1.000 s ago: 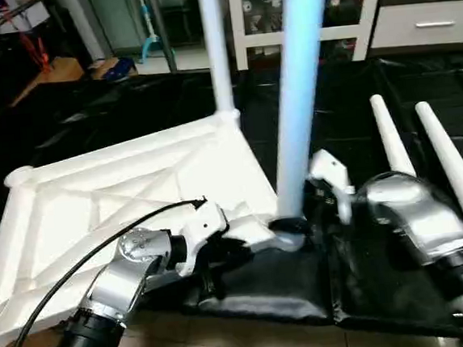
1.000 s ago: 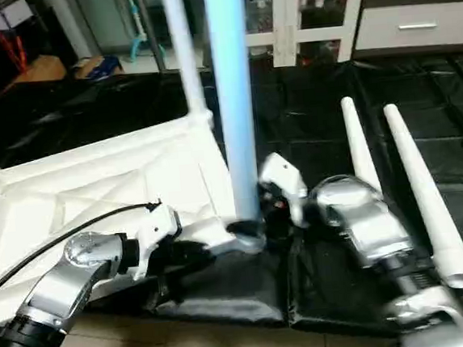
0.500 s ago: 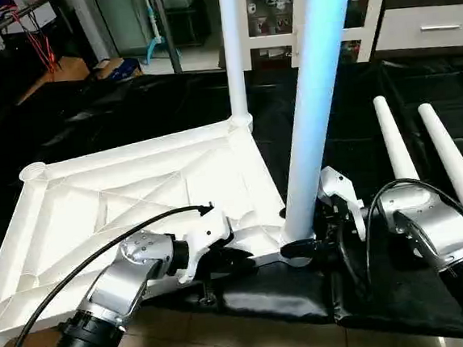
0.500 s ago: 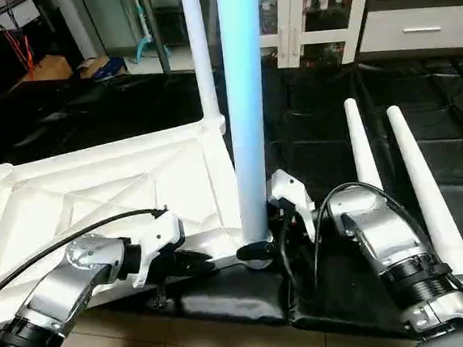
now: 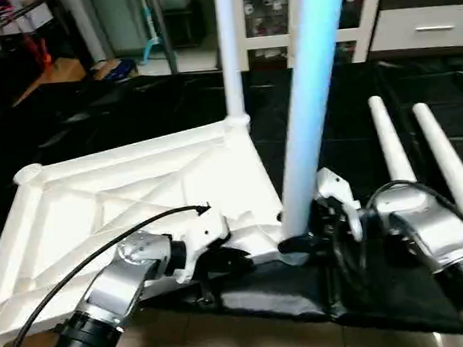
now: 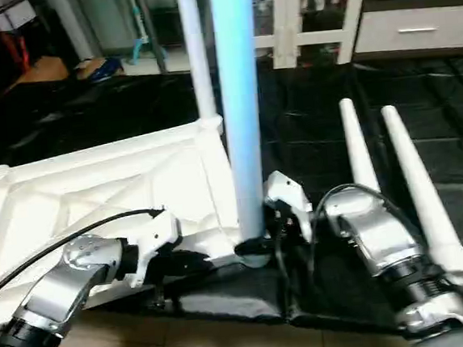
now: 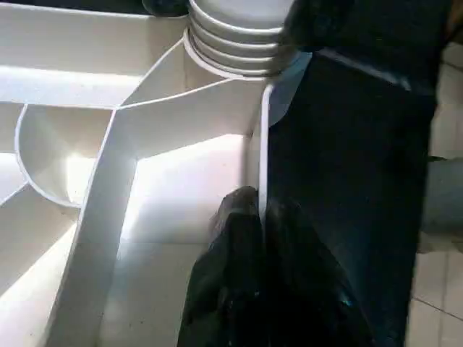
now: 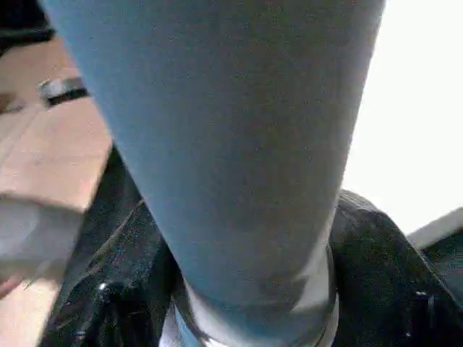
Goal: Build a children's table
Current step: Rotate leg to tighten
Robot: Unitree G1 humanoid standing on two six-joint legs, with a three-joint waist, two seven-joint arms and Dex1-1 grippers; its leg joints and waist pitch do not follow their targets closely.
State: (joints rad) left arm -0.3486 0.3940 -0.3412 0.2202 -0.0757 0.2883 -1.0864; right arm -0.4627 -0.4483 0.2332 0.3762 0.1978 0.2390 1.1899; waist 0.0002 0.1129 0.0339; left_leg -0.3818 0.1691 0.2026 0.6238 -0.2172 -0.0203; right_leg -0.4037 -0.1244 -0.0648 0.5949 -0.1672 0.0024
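A: Right gripper [image 5: 306, 240] has narrowed around the near leg [image 5: 307, 110] since a second ago; we see its black fingers [image 8: 116, 296] on both sides of the leg's base, about half open. Firm grip? We can't tell.

B: Left gripper [image 7: 249, 246]?

A: Shut on the near edge wall of the tabletop [image 5: 120, 199], pinching that thin wall. We judge it's holding the top steady while the leg goes in.

B: Where's the top?

A: Upside down on the black mat [image 5: 258, 297], ribbed underside up. Near leg stands upright in the near right corner socket [image 7: 235, 32], just beyond the left fingertips along that wall. Far leg [image 5: 231, 52] stands in the far right corner.

B: Why is the right gripper so low?

A: We think it's low on the base to press or twist the leg home.

B: Leftovers?

A: Two loose legs [image 5: 425, 156] lie flat on the mat, right of the right arm, apart from both grippers. Far left socket [image 5: 29, 172] is empty.
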